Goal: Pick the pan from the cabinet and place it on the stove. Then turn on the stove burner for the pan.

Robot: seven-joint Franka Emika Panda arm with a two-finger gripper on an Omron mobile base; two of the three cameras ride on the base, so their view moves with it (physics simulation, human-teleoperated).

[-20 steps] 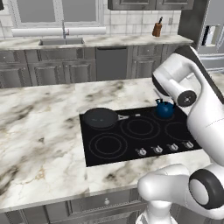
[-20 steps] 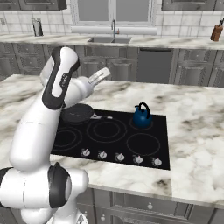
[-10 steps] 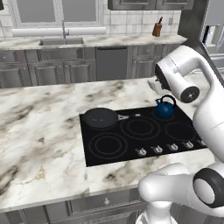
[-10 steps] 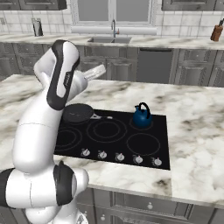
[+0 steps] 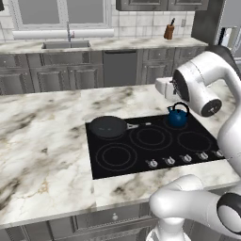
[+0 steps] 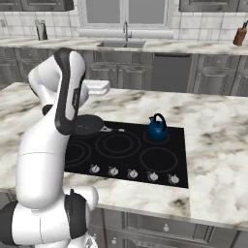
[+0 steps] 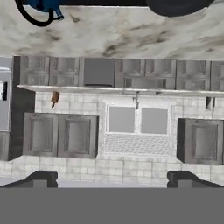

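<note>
- The pan [image 5: 108, 126] sits on the stove [image 5: 141, 157], over the burner at the 10 o'clock corner, its handle pointing toward 3 o'clock.
- A blue kettle [image 5: 178, 116] stands on the far-right burner.
- The gripper [image 7: 109, 178] is empty, its jaws spread wide, facing the upside-down back wall cabinets [image 7: 59, 134].

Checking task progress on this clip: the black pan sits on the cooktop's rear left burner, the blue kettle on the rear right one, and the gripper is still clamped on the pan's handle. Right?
Not quite. The pan and kettle sit on the cooktop as you say, but the gripper holds nothing: the hand view shows its fingertips wide apart, aimed at the far cabinets. The left base view shows the handle lying free.
</note>
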